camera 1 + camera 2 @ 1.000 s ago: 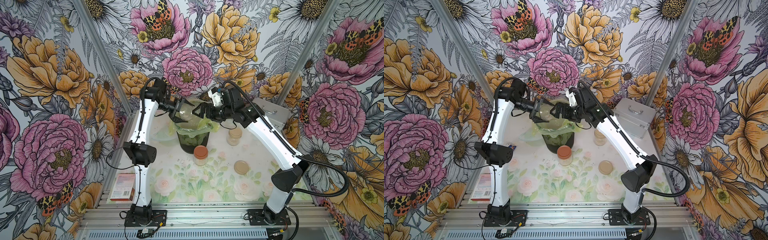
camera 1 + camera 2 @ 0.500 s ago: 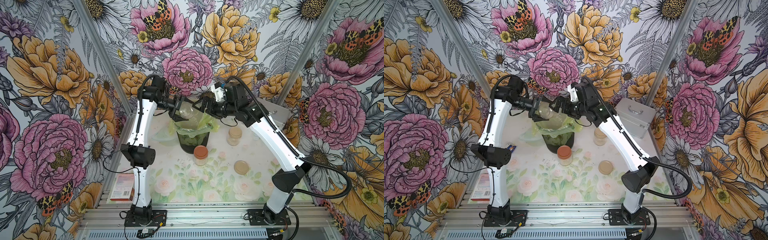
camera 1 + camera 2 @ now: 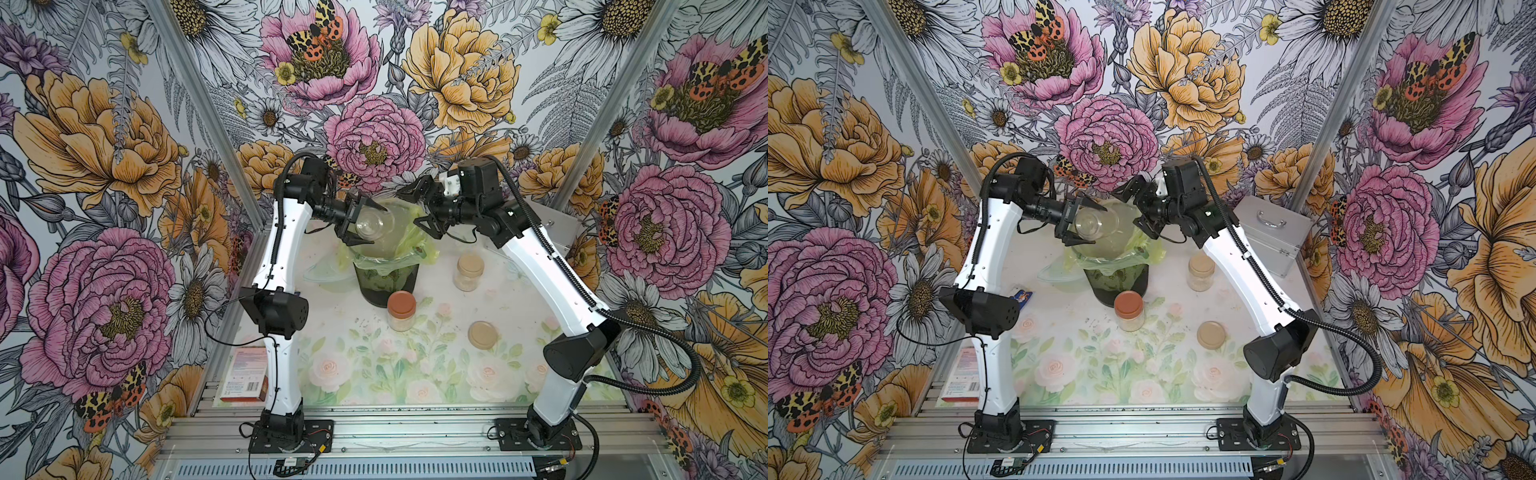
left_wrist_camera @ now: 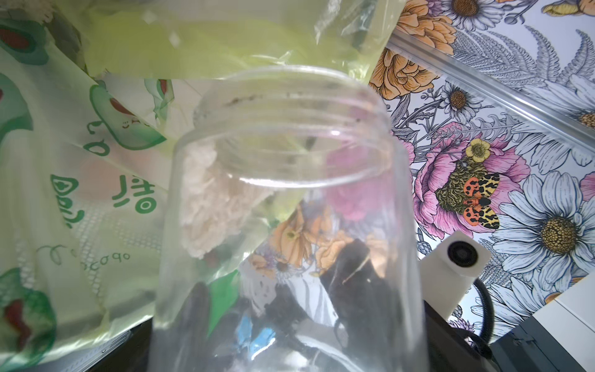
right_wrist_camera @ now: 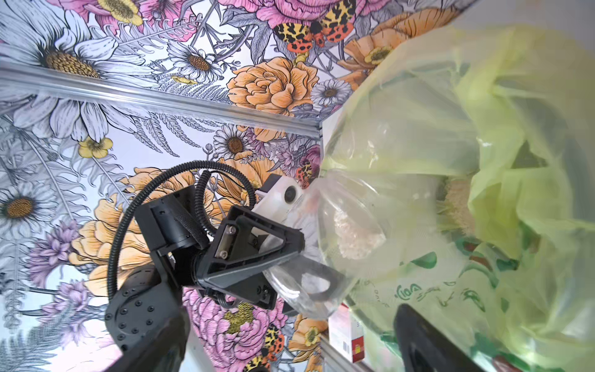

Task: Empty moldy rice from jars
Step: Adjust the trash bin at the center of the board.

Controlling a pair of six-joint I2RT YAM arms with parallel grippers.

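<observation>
The left claw (image 3: 362,223) is clamped across the body of an open jar (image 3: 1098,224), held well above the table (image 3: 374,376) at its far edge near the middle. The jar lies roughly on its side, its mouth turned toward the yellow-green bag (image 3: 411,245) that lines the dark bin (image 3: 388,291). The glass is mostly clear. In the left wrist view, a pale clump of moldy rice (image 4: 209,199) clings to the inside wall just behind the threaded neck. More grains show through the bag film in the right wrist view, so I take it most of this jar's load is already in the bin.

Just in front of the bin stands a jar with a reddish-brown lid (image 3: 401,311), closed and full of rice. The right claw (image 3: 409,208) hangs over the bin's right side with its jaws spread wide and nothing between them. Whether a finger touches the bag I cannot tell. Farther right, a beige-lidded jar (image 3: 470,272) stands closed and full. A loose beige lid (image 3: 482,334) lies flat nearer the front.

The step in hand looks like the end of the first pour. The next move calls for freeing the stuck clump, by tipping the mouth more steeply down or by a shake or tap, with the mouth kept over the bag opening. After that the empty jar needs setting down. Each of the two closed jars will likely need one claw to hold it while the other unscrews the lid.
</observation>
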